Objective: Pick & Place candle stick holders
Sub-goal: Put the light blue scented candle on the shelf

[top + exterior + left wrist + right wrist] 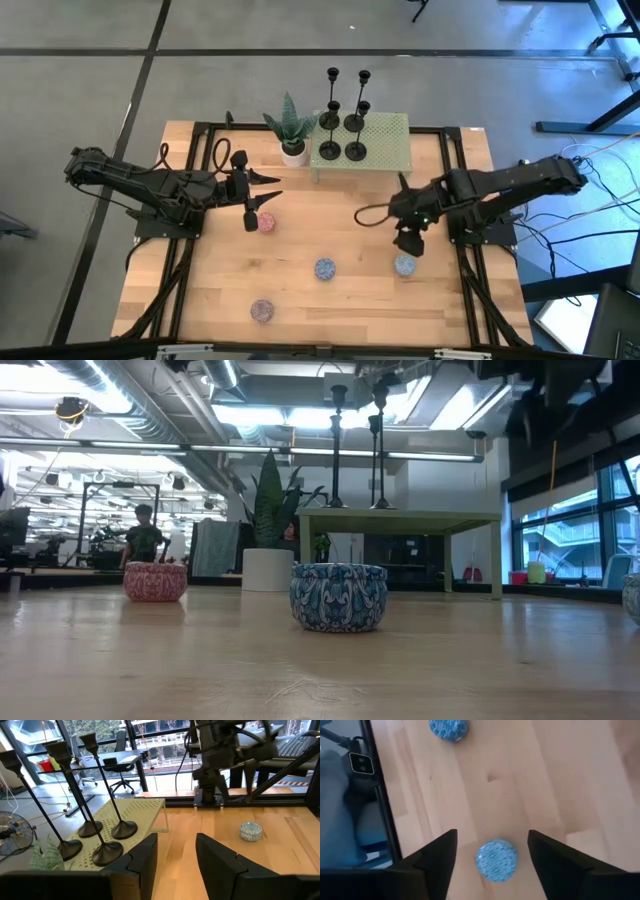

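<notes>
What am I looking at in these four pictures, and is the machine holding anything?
It is a robot with two dark arms at a wooden table. One picture looks straight down, one looks level across the tabletop, and two come from cameras on the arms' wrists.

On a small green stand at the table's back edge are four black candle stick holders, beside a potted plant. Four small patterned tins lie on the wood: a pink one, two blue and a purple one.

The left gripper is open, pointing toward the stand. The right gripper is open above a blue tin. Neither holds anything.
</notes>
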`<state>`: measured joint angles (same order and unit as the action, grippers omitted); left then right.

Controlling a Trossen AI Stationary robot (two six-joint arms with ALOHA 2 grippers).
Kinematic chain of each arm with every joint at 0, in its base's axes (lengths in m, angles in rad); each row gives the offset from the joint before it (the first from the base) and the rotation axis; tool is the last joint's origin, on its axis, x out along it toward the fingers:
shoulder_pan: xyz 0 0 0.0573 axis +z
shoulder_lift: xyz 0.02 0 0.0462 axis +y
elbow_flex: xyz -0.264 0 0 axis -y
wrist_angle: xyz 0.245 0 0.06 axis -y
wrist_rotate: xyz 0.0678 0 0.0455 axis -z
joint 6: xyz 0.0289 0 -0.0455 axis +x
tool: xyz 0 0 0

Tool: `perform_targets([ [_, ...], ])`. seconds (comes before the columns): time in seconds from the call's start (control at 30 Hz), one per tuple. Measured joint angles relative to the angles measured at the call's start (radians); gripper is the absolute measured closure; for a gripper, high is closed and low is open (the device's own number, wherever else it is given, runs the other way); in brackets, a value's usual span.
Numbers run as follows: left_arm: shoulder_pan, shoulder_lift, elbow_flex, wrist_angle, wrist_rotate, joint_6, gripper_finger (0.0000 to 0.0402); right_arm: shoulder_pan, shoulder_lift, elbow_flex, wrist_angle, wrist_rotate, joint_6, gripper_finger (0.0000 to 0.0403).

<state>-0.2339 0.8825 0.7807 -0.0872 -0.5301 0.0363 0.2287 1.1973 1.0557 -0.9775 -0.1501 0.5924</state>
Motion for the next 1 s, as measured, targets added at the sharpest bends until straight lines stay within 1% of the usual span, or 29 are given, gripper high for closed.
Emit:
perform_targets([
  [0.13,0.0,0.0,0.0,0.0,0.0,0.001,0.0272,0.059,0.034,0.0,-0.003,0.0,0.083,0.0124],
  [0.3,0.0,0.0,0.0,-0.001,-0.001,0.002,0.0272,0.123,0.112,0.0,-0.012,0.0,0.111,0.0098],
  [0.4,0.0,0.0,0.0,-0.001,-0.002,0.002,0.0272,0.159,0.163,0.0,-0.028,0.011,0.117,0.0094],
  [0.57,0.0,0.0,0.0,-0.001,-0.002,0.002,0.0272,0.197,0.24,0.0,-0.116,0.024,0.199,0.0094],
  [0.67,0.0,0.0,0.0,-0.001,-0.002,0.003,0.0272,0.212,0.282,0.0,-0.116,0.013,0.231,0.0094],
  [0.8,0.0,0.0,0.0,-0.002,-0.003,0.003,0.0272,0.223,0.344,0.0,-0.104,0.003,0.208,0.0094],
  [1.0,0.0,0.0,0.0,-0.019,-0.002,0.003,0.0272,0.218,0.431,0.0,-0.1,0.0,0.131,0.0094],
])
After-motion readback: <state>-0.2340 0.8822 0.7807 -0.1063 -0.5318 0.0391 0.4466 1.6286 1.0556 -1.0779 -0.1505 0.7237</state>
